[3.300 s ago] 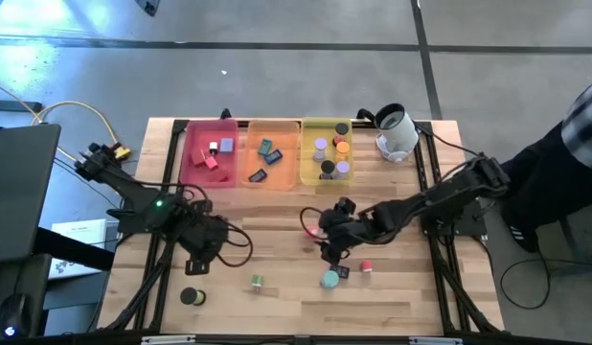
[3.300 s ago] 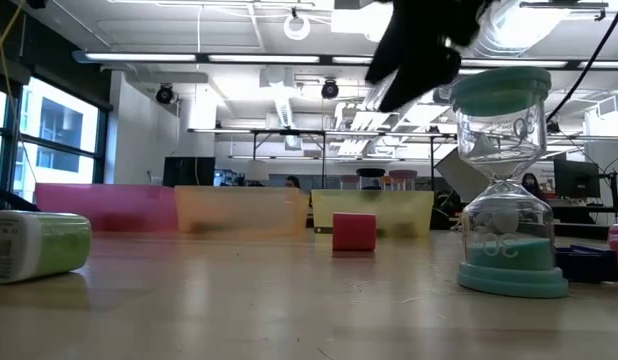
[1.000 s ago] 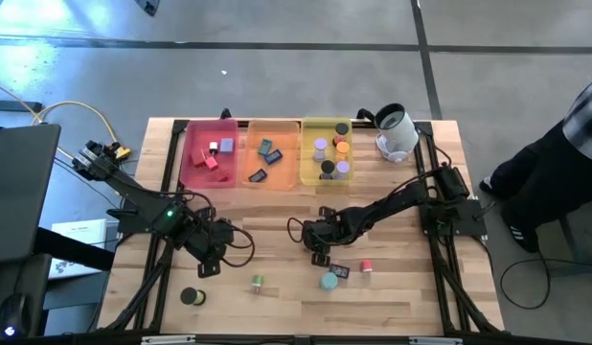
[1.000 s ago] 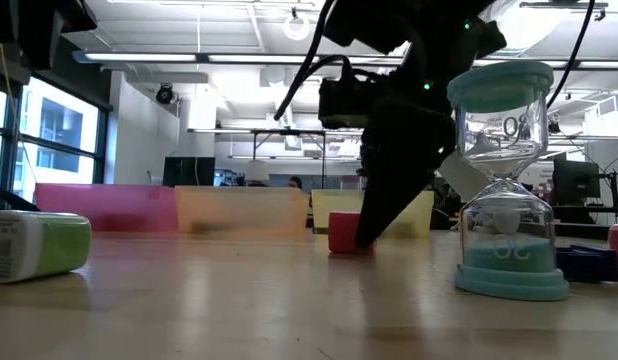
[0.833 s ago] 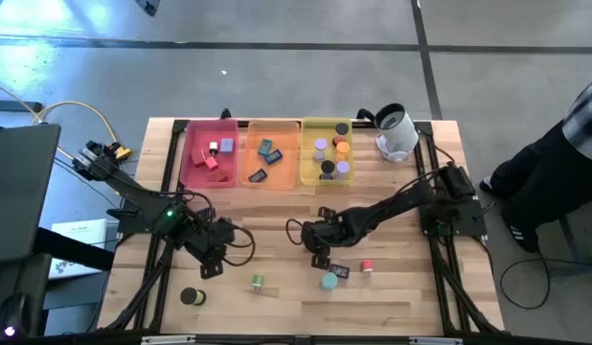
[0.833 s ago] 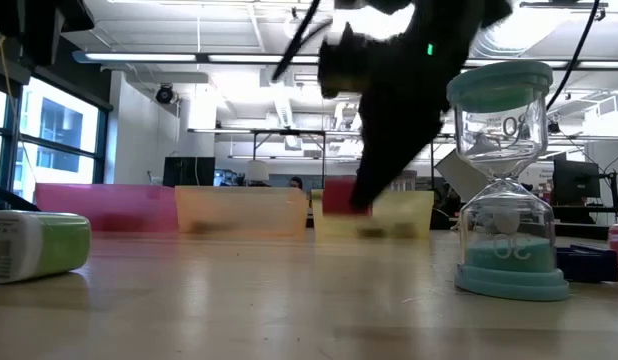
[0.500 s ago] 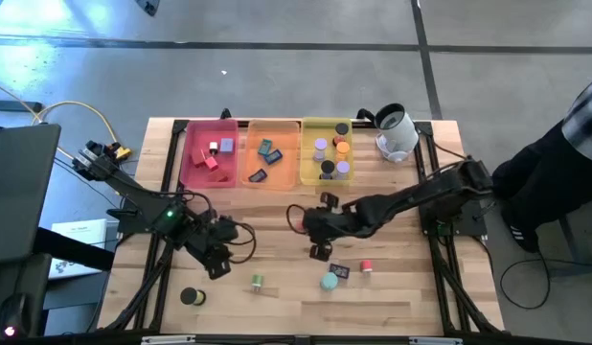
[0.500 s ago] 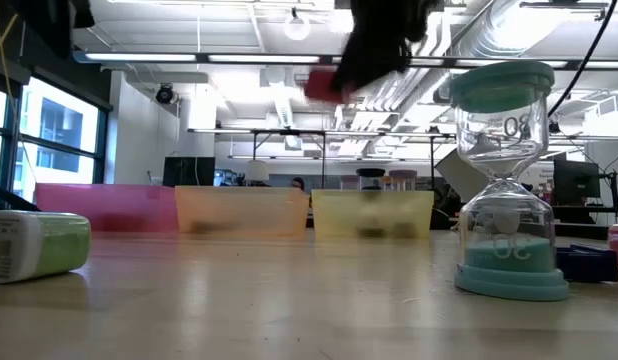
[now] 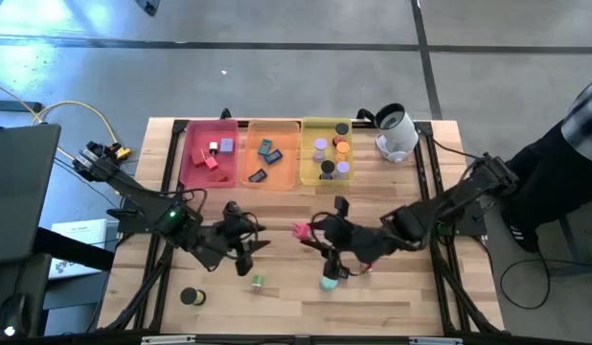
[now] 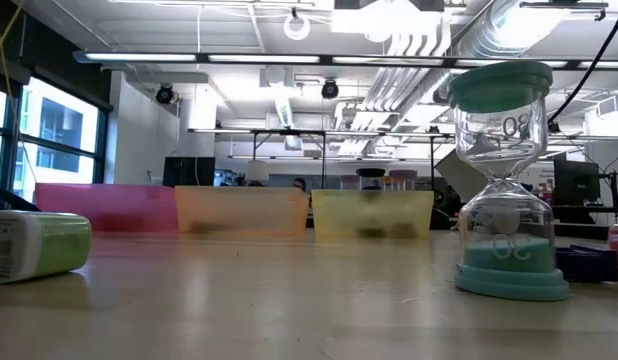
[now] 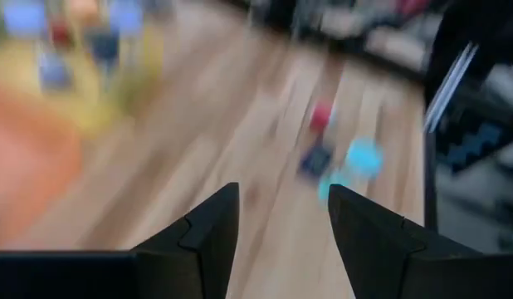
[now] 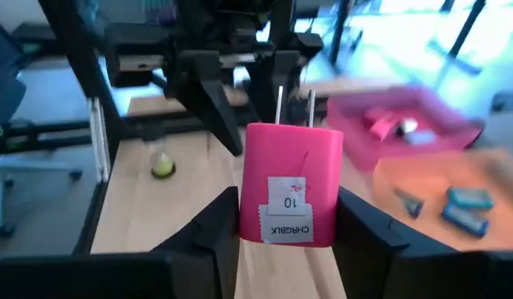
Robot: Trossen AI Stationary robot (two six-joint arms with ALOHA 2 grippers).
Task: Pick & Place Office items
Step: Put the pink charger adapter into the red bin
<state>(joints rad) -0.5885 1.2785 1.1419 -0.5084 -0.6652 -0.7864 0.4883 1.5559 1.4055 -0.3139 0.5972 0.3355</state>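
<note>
Mid-table, the right pincer (image 9: 310,233), clamped on a pink charger (image 12: 291,184), has lifted it clear, ready for the pink tray (image 9: 208,153); left pincer (image 11: 281,218) apart.

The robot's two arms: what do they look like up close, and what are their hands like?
Both arms are dark, jointed and slim, with black cables looping beside them. The left arm shows a small green light and yellow cabling near its base. Each ends in a hand with two black, wedge-shaped fingers: the left hand and the right hand look alike.
</note>
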